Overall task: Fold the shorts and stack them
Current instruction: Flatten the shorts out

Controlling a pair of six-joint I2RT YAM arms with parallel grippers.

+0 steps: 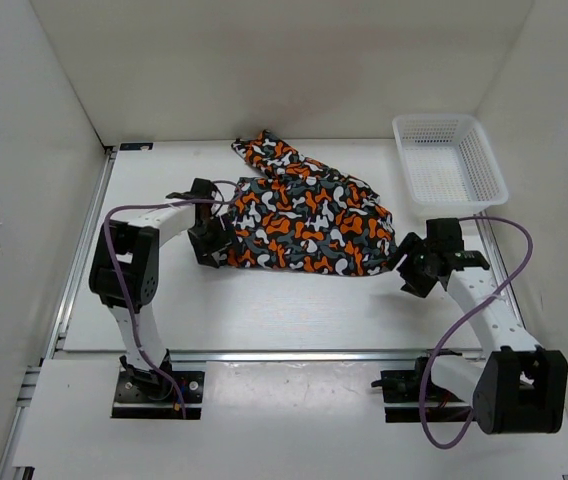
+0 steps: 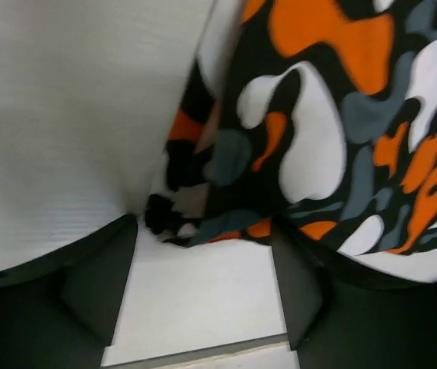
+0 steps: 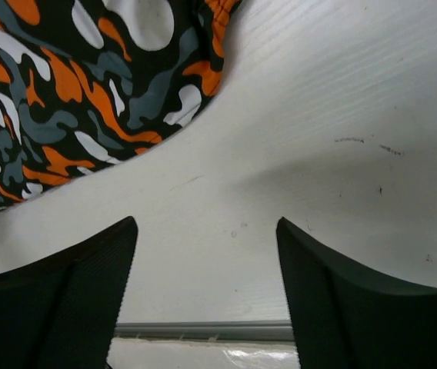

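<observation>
Left fingers stand wide apart, clamping nothing, with bare table between them and the hem of the shorts bunched just ahead of the tips, the cloth running close along the right-hand finger. Across the way, the right gripper is spread open and empty too, only table in its gap, the shorts lying off to its upper left and clear of the pads. Pulling out to the overhead view, the shorts sit mid-table in a rumpled, partly doubled heap, one flap trailing toward the back wall, the basket well apart at the far right. The danger looks to be on the left: a finger that near the hem could snag it and drag the layers open, or a shallow pinch could lift just the top layer.
</observation>
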